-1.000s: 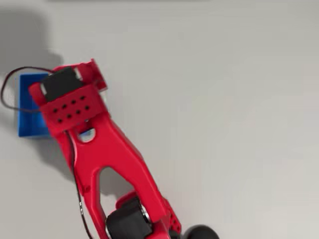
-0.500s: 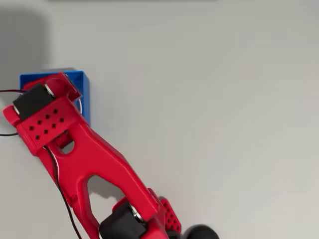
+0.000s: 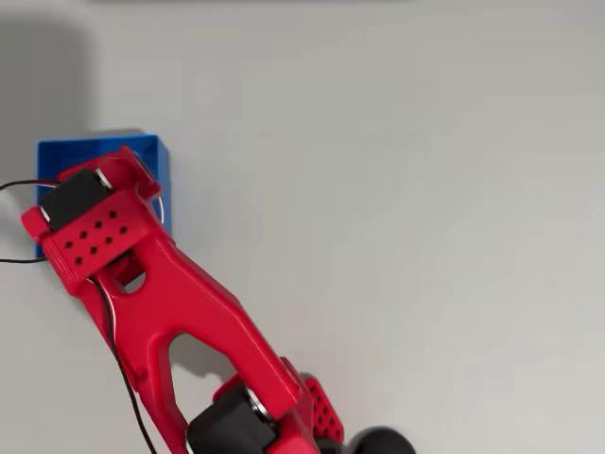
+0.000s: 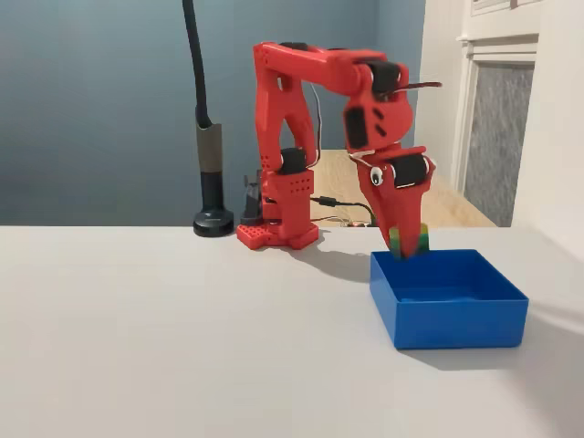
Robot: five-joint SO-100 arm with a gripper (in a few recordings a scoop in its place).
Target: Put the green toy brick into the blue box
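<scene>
A pale, plain tabletop (image 4: 164, 328) is set before a blue-grey wall, with a doorway at the right of the fixed view and a black lamp post (image 4: 208, 137) standing on a round foot just beside the base of the red arm (image 4: 301, 119). The blue box (image 4: 447, 297) is seen near the right of the fixed view, open-topped, and in the overhead view (image 3: 156, 170) it is largely covered by the arm's wrist, with its back and right walls showing. The gripper (image 4: 407, 245) is pointed straight down over the back part of the box, its tips about level with the rim. The green toy brick (image 4: 408, 241) is seen clamped between the jaws, which are closed narrowly on it; its lower edge is judged to lie at or just below the top of the rear wall, and no contact with the floor of the box can be made out. The pick-up and the carry are judged complete, since the brick is held off the tabletop and above the box's opening. What is left appears to be the release, perhaps after a slight lowering, followed by a withdrawal of the arm clear of the thin walls.
</scene>
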